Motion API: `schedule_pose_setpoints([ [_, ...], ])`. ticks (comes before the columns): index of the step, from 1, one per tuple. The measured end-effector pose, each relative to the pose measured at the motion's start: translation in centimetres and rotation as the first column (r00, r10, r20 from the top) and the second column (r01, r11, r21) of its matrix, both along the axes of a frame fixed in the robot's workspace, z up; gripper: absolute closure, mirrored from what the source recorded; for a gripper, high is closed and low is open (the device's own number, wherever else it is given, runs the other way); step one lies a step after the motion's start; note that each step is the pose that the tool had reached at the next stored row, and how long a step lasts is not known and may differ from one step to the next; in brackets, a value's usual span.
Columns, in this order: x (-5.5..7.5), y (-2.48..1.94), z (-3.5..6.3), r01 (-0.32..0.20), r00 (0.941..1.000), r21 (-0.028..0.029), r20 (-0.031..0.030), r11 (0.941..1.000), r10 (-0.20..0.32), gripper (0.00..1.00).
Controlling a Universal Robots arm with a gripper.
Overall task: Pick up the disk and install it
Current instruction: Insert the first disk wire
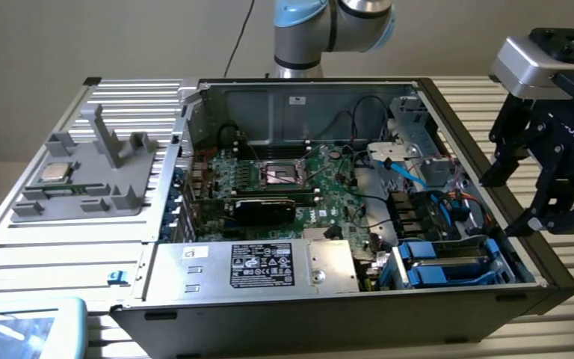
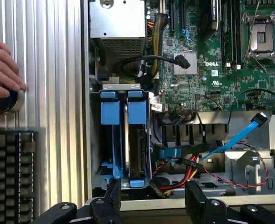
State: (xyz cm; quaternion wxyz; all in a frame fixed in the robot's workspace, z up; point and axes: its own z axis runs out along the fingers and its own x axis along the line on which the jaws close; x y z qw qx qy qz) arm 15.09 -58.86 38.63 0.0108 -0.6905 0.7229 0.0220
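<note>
Disk [image 2: 138, 140] stands on edge in the drive bay at one corner of the open computer case [image 1: 297, 97], blue bracket showing, just beside a second blue-bracketed carrier [image 2: 110, 112]. Case lies on the ribbed bench [image 1: 68, 247]. Motherboard [image 1: 297, 187] exposed; silver power supply box [image 1: 257, 265] next to the bay. Grey fixture [image 1: 87, 172] on the bench at the exterior view's left. Fingers [image 1: 496, 161] spread wide, empty, hanging over the case edge near the bay. Person's hand [image 2: 0, 79] rests on the bench.

We see gripper [image 2: 154, 192] w/ jaws apart near blue-bracketed disk [image 2: 138, 144], upright in drive bay [image 2: 150, 135]; hand [image 2: 2, 65] outside PC case [image 2: 87, 70].
</note>
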Motion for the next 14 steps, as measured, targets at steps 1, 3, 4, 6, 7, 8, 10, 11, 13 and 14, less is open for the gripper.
schedule_pose_setpoints([
  [1, 0.0, 0.02, -0.08, 0.001, 1.0000, 0.0025, 0.0000, 1.0000, -0.001, 0.35],
  [3, 0.0, 0.02, -0.09, 0.001, 1.0000, 0.0033, 0.0000, 1.0000, -0.001, 0.35],
  [4, 0.0, 0.03, -0.10, 0.001, 1.0000, 0.0035, 0.0000, 1.0000, -0.001, 0.35],
  [6, 0.0, 0.21, -0.14, 0.003, 1.0000, 0.0036, 0.0015, 1.0000, -0.003, 0.35],
  [7, 0.0, 0.30, -0.19, 0.004, 1.0000, 0.0037, 0.0022, 1.0000, -0.004, 0.35],
  [8, 0.0, 0.44, -0.23, 0.005, 1.0000, 0.0038, 0.0034, 1.0000, -0.005, 0.35],
  [10, 0.0, 0.85, -0.36, 0.006, 1.0000, 0.0037, 0.0049, 1.0000, -0.006, 0.35],
  [11, 0.0, 1.05, -0.45, 0.006, 1.0000, 0.0037, 0.0052, 1.0000, -0.006, 0.35],
  [13, 0.0, 1.40, -0.63, 0.007, 1.0000, 0.0038, 0.0058, 1.0000, -0.007, 0.35],
  [14, 0.0, 1.54, -0.71, 0.008, 1.0000, 0.0038, 0.0060, 1.0000, -0.008, 0.35],
])
